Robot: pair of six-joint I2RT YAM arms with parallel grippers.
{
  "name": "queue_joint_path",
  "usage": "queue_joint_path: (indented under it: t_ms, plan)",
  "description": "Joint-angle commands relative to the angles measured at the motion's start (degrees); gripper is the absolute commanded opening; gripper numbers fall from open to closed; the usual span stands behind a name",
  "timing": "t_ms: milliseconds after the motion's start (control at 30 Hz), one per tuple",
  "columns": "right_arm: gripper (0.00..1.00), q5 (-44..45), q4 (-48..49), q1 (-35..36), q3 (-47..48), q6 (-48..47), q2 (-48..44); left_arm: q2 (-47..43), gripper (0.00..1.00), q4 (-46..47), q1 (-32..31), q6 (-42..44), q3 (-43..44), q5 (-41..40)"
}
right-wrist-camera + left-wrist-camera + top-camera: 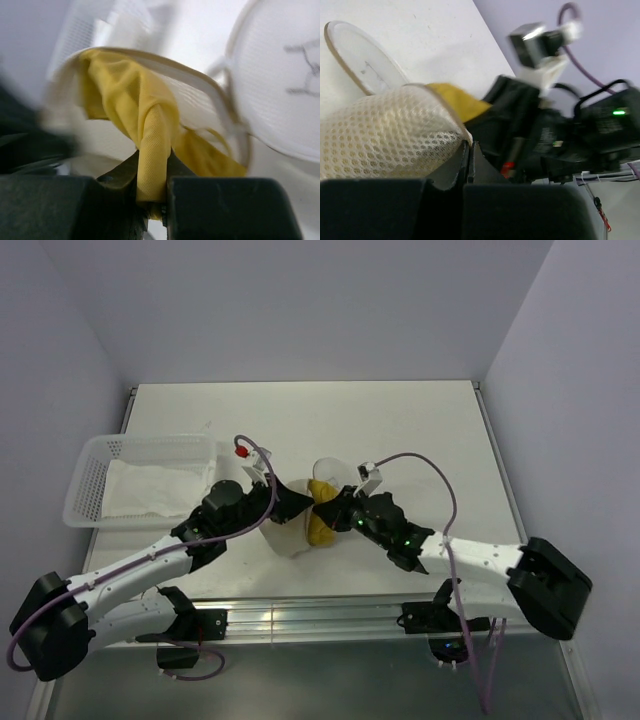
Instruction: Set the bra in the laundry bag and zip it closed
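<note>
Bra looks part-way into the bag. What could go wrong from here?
The bra hangs over the edge of the bag; if the right gripper releases now, it may slip out. The left gripper pinches only the soft mesh edge, so pushing could pull it free. Fabric across the edge could catch when zipping.

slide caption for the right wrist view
The right gripper pinching the yellow bra, partly inside the open mesh laundry bag.

Soft even light, motion-blurred wrist views.
</note>
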Motion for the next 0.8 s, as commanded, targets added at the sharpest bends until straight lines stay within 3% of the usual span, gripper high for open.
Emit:
queue_joint_path:
  t_ms: [0,167,300,467,633,767]
  plan:
    - [0.00,-0.28,0.32,0.01,0.05,-3.56,-12.04,4.92,0.00,6.08,-0.40,0.30,3.59,5.34]
    - [0.00,-8.18,-14.53,-0.16,1.63,-8.05,-22.43,14.42,0.00,9.43,-3.65,3.19,13.17,10.36]
    - [0.00,-13.74,-17.19,-0.95,2.25,-9.46,-21.40,13.82,0.00,12.85,-3.84,1.01,9.42,9.49]
    - [0.00,-10.75,-9.11,-1.39,1.63,-7.35,-12.46,9.77,0.00,17.42,-2.69,-1.98,-0.43,8.78]
    - [0.00,-5.31,-10.59,-0.43,7.69,-4.37,-5.32,7.49,0.00,20.77,-1.20,-2.95,-5.98,8.08]
    - [0.00,-0.13,-14.46,2.29,15.23,-3.31,4.06,3.28,0.00,15.34,-1.11,-0.84,-5.80,5.10]
